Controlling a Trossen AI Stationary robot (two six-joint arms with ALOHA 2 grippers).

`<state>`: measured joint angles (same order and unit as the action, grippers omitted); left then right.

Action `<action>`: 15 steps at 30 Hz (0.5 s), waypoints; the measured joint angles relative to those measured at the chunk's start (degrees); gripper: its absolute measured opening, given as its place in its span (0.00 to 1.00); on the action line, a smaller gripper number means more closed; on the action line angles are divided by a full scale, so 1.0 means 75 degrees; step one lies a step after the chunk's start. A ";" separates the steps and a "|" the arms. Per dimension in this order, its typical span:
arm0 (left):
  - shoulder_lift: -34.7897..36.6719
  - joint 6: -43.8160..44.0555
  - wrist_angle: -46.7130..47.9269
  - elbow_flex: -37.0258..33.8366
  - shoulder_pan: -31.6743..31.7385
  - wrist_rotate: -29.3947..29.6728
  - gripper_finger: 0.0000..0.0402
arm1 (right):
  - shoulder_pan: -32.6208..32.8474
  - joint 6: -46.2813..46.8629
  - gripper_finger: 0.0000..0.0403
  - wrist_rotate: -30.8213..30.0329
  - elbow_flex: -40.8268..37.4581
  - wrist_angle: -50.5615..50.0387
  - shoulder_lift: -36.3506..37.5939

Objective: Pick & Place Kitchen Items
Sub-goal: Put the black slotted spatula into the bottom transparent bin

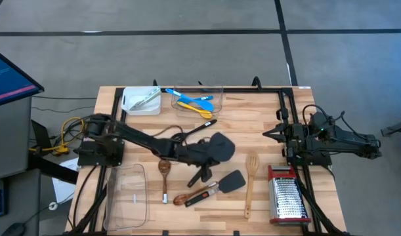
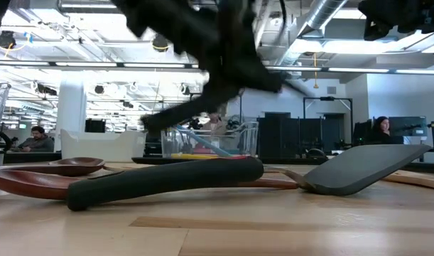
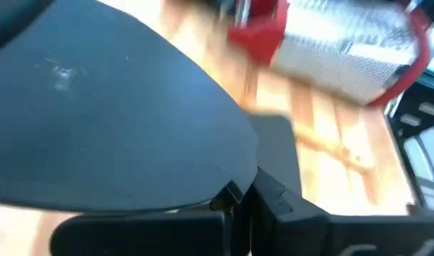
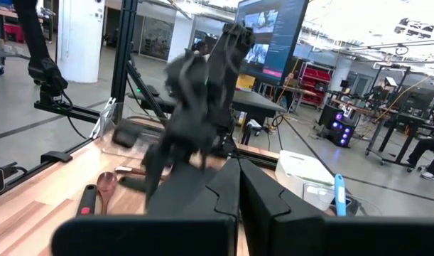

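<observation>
left hand [image 1: 210, 149]: closed, mid-table | right hand [image 1: 269, 133]: closed, parked right

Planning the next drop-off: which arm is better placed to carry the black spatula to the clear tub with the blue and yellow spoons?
Left: its tool is shut on the black spatula mid-table; the right tool waits at the right edge.

Robotics laboratory in an open industrial hall. A wooden bench [image 1: 207, 141] on a black metal frame [image 1: 289, 98] stands on a grey concrete floor [image 1: 187, 52] marked with dark tape lines, a monitor [image 1: 6, 75] at its ten o'clock. Beyond it are exposed ceiling ducts [image 2: 323, 18], strip lights [image 2: 373, 70], a large display screen [image 4: 270, 39], equipment racks [image 2: 280, 135] and seated people [image 2: 35, 139] at desks.
</observation>
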<state>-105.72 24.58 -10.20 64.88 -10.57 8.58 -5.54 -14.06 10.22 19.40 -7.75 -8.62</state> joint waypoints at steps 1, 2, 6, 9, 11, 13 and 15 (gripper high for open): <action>0.0236 -0.0193 0.0096 0.0000 0.0018 0.0119 0.00 | 0.0000 0.0000 0.00 0.0000 0.0000 0.0000 0.0000; 0.0482 -0.0379 0.0143 0.0000 0.0051 0.0239 0.00 | 0.0000 0.0001 0.00 0.0000 0.0000 0.0003 0.0002; 0.1470 -0.1129 0.0649 0.0000 0.0193 0.0807 0.01 | -0.0017 0.0003 0.00 0.0000 0.0000 -0.0003 0.0000; 0.2189 -0.1481 0.1122 0.0000 0.0322 0.1137 0.00 | -0.0023 0.0003 0.00 0.0000 0.0002 -0.0010 0.0002; 0.2652 -0.1602 0.1512 0.0000 0.0389 0.1372 0.00 | -0.0026 0.0003 0.00 0.0000 0.0003 -0.0020 0.0000; 0.3110 -0.1641 0.1978 0.0000 0.0443 0.1627 0.01 | -0.0030 0.0003 0.00 0.0000 0.0003 -0.0018 0.0000; 0.3534 -0.1630 0.2423 0.0000 0.0452 0.1914 0.01 | -0.0029 0.0003 0.00 0.0000 0.0003 -0.0017 0.0000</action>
<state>-79.22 12.35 7.97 64.88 -7.18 22.93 -5.76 -14.04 10.22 19.42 -7.88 -8.62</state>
